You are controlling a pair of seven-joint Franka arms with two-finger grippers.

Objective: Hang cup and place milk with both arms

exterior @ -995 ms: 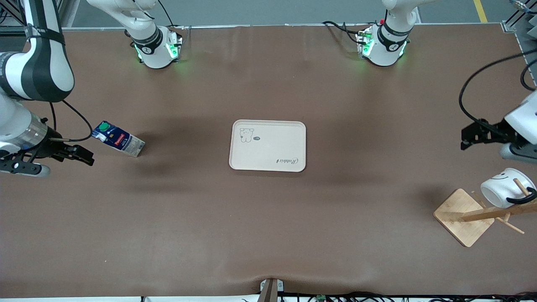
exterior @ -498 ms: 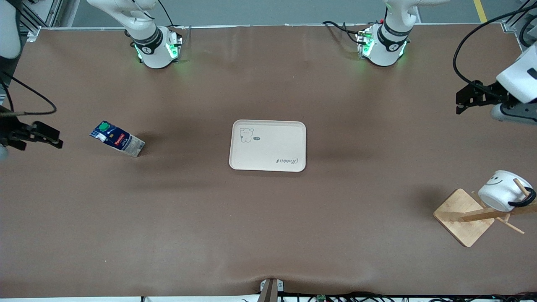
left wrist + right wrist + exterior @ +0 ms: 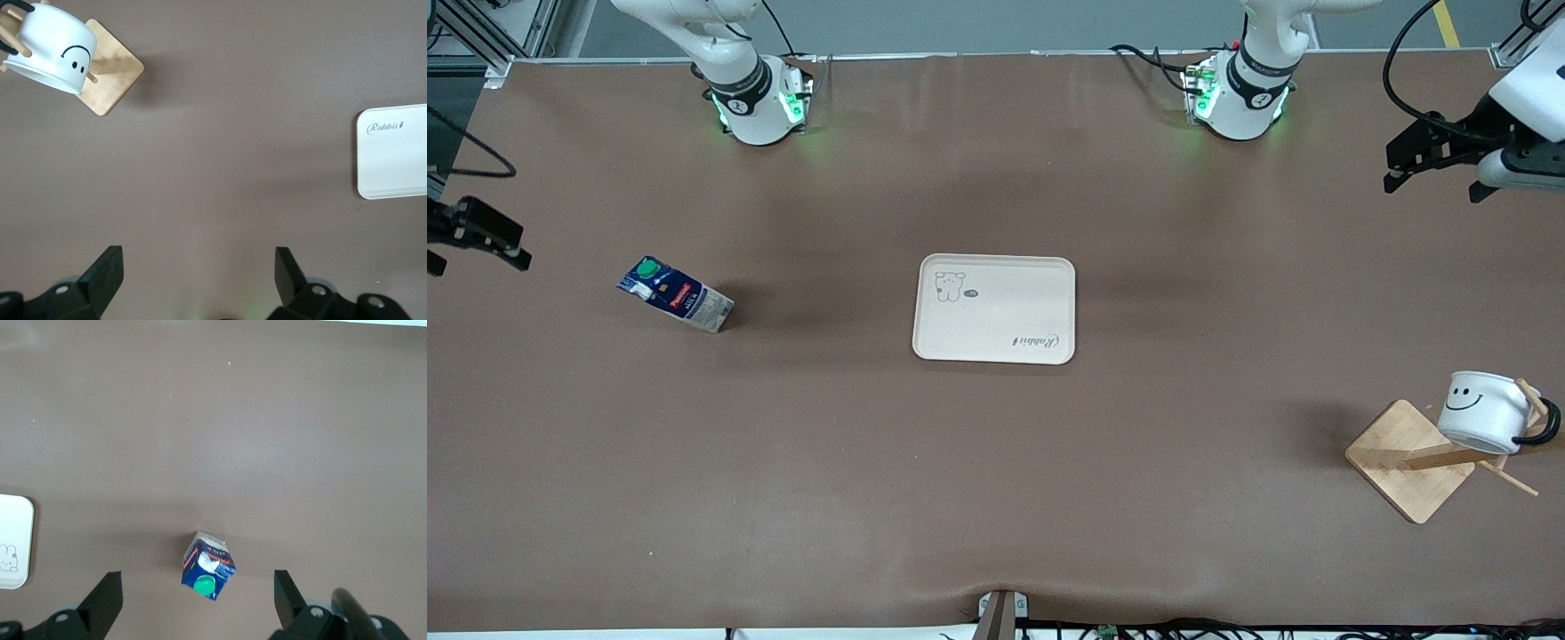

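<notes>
Nearest the front camera, at the left arm's end of the brown counter [image 3: 996,498], stands a wooden peg rack with a square bamboo base [image 3: 1408,460], and the small white cup with a black handle and a black smiley face [image 3: 1485,412] hangs on one of its pegs, tilted, its handle hooked over the peg. Farther from the camera, at the middle of the counter, lies a flat cream rectangular tray with a small bear drawing and script lettering [image 3: 994,308]; nothing rests on it. Level with the tray, well apart from it toward the right arm's end, the small dark blue milk carton with a green round cap, a red label and a pale base [image 3: 675,294] sits on the bare counter. Farther still, the black two-finger right gripper [image 3: 482,236] hangs over the counter's edge at that end, its fingers [image 3: 105,593] spread wide and holding nothing. The black left gripper [image 3: 1436,160] is up over the counter's left-arm end, fingers [image 3: 107,267] also spread apart and empty. The two white bases with green lights [image 3: 760,102] stand farthest.
</notes>
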